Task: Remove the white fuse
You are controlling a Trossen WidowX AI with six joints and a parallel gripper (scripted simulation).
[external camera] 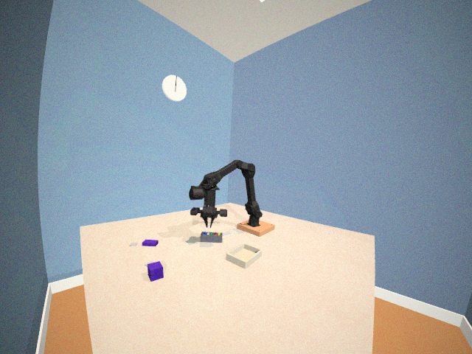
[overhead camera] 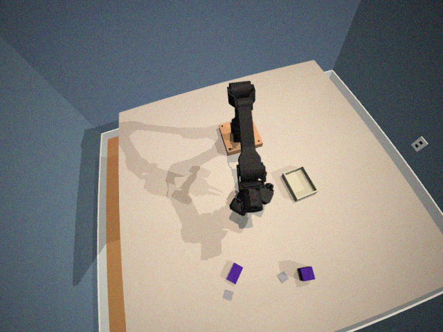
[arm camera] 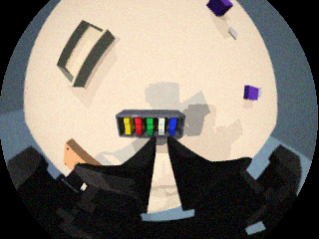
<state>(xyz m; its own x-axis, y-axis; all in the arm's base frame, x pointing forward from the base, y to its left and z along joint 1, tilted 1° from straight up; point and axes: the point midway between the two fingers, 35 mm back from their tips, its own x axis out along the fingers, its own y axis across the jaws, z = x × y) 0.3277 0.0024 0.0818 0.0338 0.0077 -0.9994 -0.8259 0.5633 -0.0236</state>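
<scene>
Blue walls are seen around the table (overhead camera: 322, 232) from above, where the fuse block is hidden under the gripper (overhead camera: 250, 203). From outside, fingertips are held above the fuse block (external camera: 211, 237), apart. At the wrist, narrowly parted, empty fingers are aimed at the white fuse (arm camera: 161, 126), seated just ahead.

Light falls evenly and fairly bright over the table (overhead camera: 322, 221), and the arm (overhead camera: 246, 142) throws several soft, overlapping grey shadows toward the left in the top view, which points to more than one source overhead. All three pictures are grainy and slightly soft, with no glare. The exterior view bows the walls at its edges, and the wrist view is a strongly distorted circle ringed in black, its lower half dark.
</scene>
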